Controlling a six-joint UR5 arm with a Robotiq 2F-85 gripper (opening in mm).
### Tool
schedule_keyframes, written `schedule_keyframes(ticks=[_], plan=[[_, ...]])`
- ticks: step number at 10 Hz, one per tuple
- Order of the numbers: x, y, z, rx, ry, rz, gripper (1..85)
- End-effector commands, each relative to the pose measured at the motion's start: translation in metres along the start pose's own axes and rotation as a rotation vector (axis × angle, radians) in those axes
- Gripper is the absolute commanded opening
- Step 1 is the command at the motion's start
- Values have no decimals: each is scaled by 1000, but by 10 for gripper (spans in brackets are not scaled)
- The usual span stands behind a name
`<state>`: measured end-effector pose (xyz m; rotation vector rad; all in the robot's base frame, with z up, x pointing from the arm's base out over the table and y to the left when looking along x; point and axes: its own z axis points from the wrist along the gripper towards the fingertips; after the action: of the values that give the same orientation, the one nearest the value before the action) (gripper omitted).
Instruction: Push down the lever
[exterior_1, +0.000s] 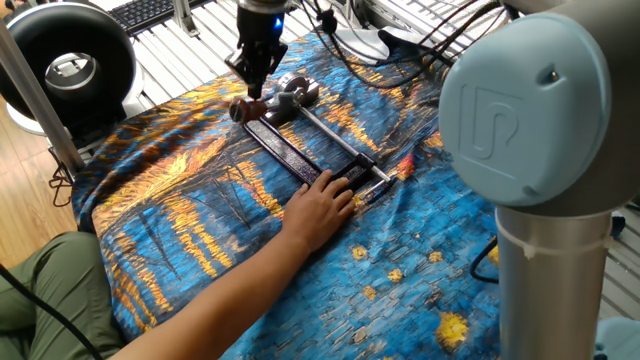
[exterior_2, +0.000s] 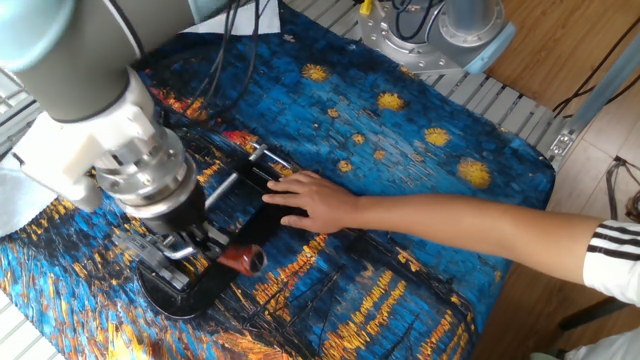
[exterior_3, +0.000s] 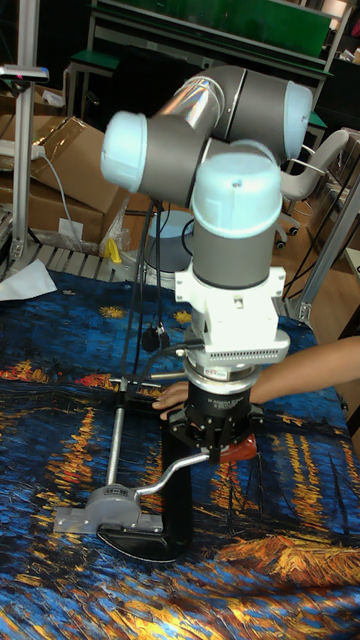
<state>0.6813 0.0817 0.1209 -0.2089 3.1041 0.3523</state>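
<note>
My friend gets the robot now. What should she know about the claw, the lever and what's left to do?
Gripper: right above the lever's reddish-brown knob, pressing on it or just about to; it's shut.
Lever: at the far end of the black clamp, knob over the painted cloth; how high above it can't be told.
Person's hand: flat on the other end of the clamp, holding it steady.
Done: gripper is at the lever.
Left: whether the lever is fully down can't be told, so check, then finish pushing. Mind the hand.
</note>
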Motion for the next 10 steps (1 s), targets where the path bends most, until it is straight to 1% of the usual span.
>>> schedule_keyframes(ticks=[1,6,8,9,10], plan=[[-2,3,17,7,-21,10,10],[4,2,26,31,-15,29,10],[10,0,24,42,6,49,10],[12,1,22,45,9,54,10],[13,3,25,44,-3,59,10]])
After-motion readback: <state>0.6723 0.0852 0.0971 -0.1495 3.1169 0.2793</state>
